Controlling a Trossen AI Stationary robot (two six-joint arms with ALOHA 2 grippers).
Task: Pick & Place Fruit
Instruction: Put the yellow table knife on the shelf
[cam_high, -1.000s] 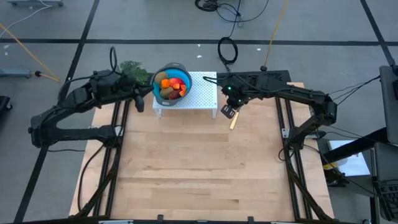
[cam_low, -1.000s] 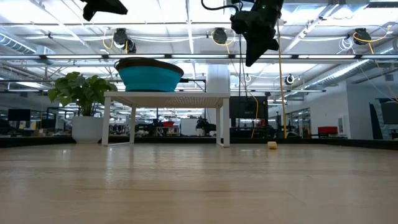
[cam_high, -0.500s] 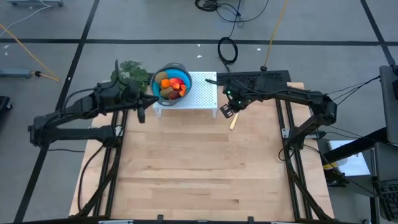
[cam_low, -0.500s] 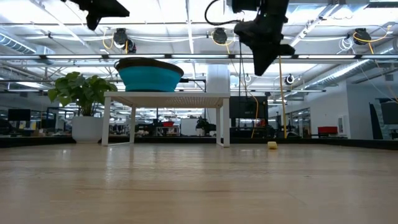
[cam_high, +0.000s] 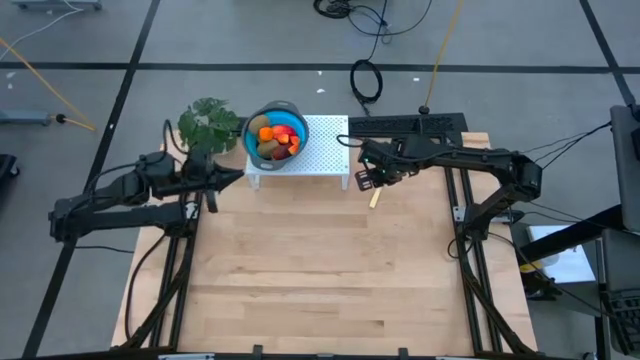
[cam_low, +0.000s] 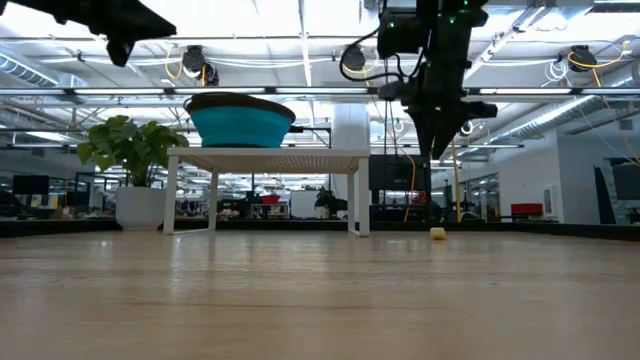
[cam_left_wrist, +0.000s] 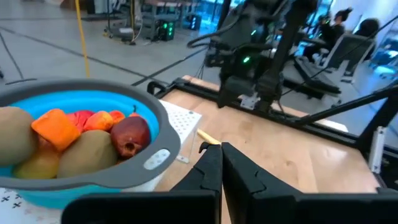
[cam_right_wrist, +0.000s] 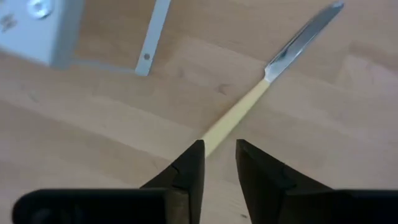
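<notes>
The fruit (cam_high: 273, 140) lies heaped in a blue bowl (cam_high: 290, 118) with a grey rim, on a white perforated stand (cam_high: 325, 150). The left wrist view shows olive-brown ovals, a dark red ball and orange pieces (cam_left_wrist: 93, 143). My left gripper (cam_high: 238, 178) is shut, level and empty, just off the stand's left end (cam_left_wrist: 221, 155). My right gripper (cam_high: 365, 180) is slightly open and points down, high above the pale-handled knife (cam_right_wrist: 236, 118). The knife lies flat on the table to the right of the stand, and the low view shows the gripper (cam_low: 440, 150) well clear of it.
A green potted plant (cam_high: 208, 120) stands at the table's far left, behind my left gripper. The stand's legs (cam_low: 358, 195) stand close to the knife (cam_low: 437, 234). The wooden table top (cam_high: 320, 270) stretches toward the near edge. People sit in the room beyond.
My left gripper has come down and moved toward the table's near side, and now lies level beside the stand. My right gripper has come down toward the knife and tipped to point straight down. The bowl, fruit and knife have stayed put.
</notes>
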